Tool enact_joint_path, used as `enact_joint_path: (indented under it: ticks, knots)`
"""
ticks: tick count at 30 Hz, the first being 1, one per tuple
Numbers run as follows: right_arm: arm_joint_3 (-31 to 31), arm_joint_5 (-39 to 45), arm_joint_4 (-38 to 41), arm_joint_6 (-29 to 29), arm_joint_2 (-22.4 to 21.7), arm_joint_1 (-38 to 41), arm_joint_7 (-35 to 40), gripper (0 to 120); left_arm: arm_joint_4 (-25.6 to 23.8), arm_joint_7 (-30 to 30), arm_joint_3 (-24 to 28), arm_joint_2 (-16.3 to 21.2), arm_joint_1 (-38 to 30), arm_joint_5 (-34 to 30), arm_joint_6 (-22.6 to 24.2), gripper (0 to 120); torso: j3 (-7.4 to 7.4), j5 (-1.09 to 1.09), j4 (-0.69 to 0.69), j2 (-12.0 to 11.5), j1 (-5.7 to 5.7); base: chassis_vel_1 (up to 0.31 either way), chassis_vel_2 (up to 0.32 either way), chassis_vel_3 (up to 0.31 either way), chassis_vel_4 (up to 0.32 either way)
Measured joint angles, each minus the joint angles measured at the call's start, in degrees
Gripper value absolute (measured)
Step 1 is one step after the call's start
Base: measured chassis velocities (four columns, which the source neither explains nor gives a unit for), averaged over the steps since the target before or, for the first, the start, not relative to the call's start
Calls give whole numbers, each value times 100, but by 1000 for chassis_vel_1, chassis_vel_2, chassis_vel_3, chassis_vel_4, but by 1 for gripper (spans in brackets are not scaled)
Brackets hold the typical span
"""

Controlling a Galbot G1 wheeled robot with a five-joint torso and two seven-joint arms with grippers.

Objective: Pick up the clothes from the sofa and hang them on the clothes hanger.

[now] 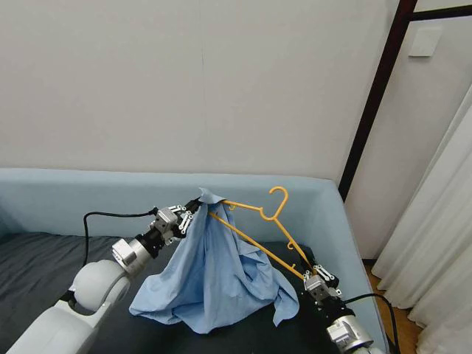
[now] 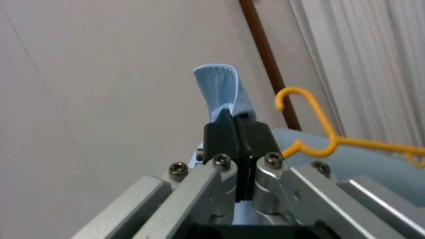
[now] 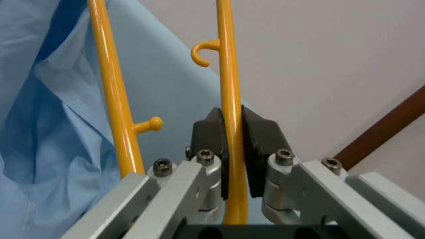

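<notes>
A light blue garment (image 1: 214,276) hangs in a peak over the dark sofa seat, draped across one end of an orange hanger (image 1: 258,236). My left gripper (image 1: 190,212) is shut on the cloth's top edge, and a fold of the garment (image 2: 222,92) sticks up between its fingers (image 2: 219,137). My right gripper (image 1: 307,269) is shut on the hanger's lower end, the orange hanger (image 3: 229,99) bar pinched between its pads (image 3: 258,137). The hanger's hook (image 2: 307,107) points up toward the wall.
The light blue sofa back (image 1: 88,193) runs behind the arms, with a dark seat cushion (image 1: 37,265) below. A dark brown door frame (image 1: 372,96) and white curtains (image 1: 442,243) stand at the right. A black cable (image 1: 99,217) loops off my left arm.
</notes>
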Motion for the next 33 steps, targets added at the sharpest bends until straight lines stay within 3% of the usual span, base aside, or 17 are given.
enact_joint_path:
  ticks: [3,11,20,27,33]
  knots:
    - [-148,-227,-194,75,-48,205,-134,6,-110,116,114,-237,123,13,-204,0,0,0,-1,0,0,0,0,0,0]
    - [-230,-78,-372,265,32,368,-88,6,-108,486,250,-346,435,256,-463,0,0,1,-2,0,0,0,0,0,0]
    - [-87,801,-129,290,-21,500,192,6,532,684,259,-434,550,847,-978,0,0,-1,-1,0,0,0,0,0,0]
    - [13,564,-89,235,-84,364,236,6,610,439,179,-449,381,861,-1001,0,0,-1,-2,0,0,0,0,0,0]
    - [-69,154,-262,272,78,297,165,6,394,462,455,-511,291,790,-985,0,0,1,-1,0,0,0,0,0,0]
